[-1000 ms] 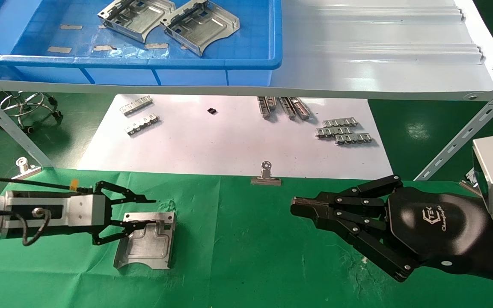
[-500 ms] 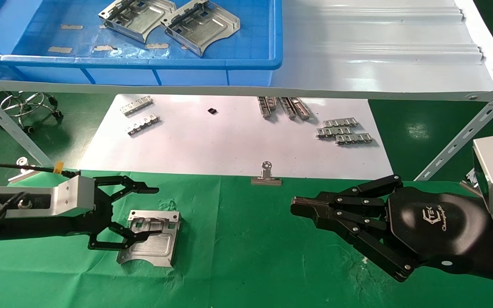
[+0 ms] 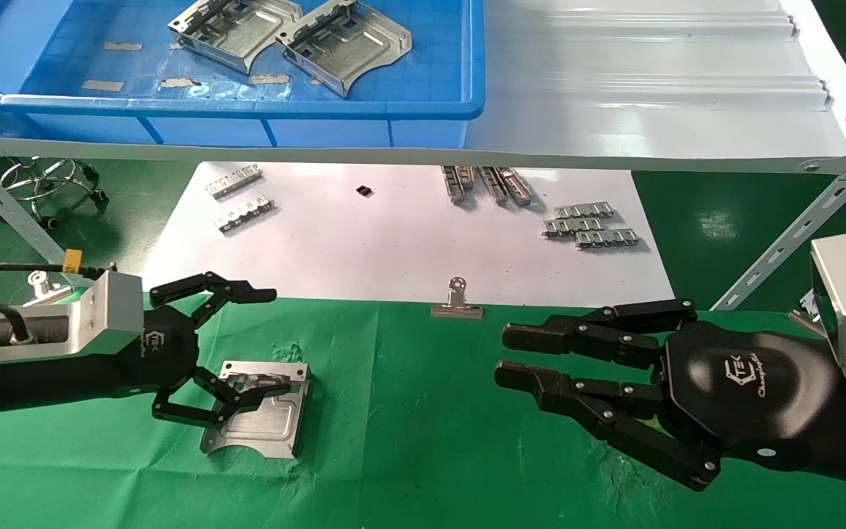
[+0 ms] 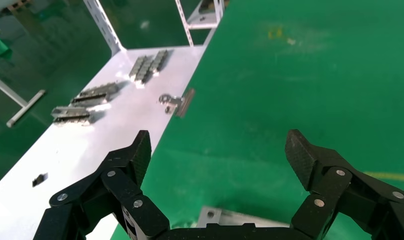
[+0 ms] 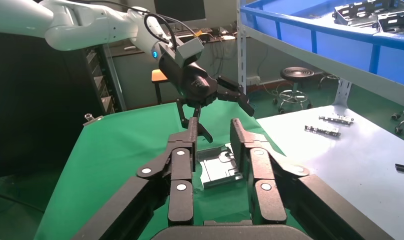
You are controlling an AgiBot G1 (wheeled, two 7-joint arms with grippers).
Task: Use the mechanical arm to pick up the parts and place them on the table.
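Observation:
One silver part [image 3: 261, 419] lies flat on the green cloth table [image 3: 408, 441]. My left gripper [image 3: 250, 347] hovers over the part's far-left end, open and empty, its lower finger crossing above the plate. In the left wrist view the open gripper [image 4: 220, 152] shows only the part's edge [image 4: 240, 220] below it. My right gripper [image 3: 507, 356], the black claw with the TEK logo, is open and empty over the cloth, well to the right of the part. In the right wrist view that gripper [image 5: 215, 129] points at the part [image 5: 220, 167]. Two more parts [image 3: 236, 29] [image 3: 346, 40] lie in the blue bin.
The blue bin [image 3: 430, 110] stands on a pale grey ribbed shelf [image 3: 651, 88] at the back. Below it a white sheet [image 3: 393, 242] carries small notched strips [image 3: 590, 226]. A binder clip [image 3: 457, 301] holds the cloth's far edge. Slanted shelf braces [image 3: 797, 228] flank the sides.
My left gripper let go of the part on the cloth, then opened wider, lifted and drew back to the left. My right gripper's fingers went from shut to open.

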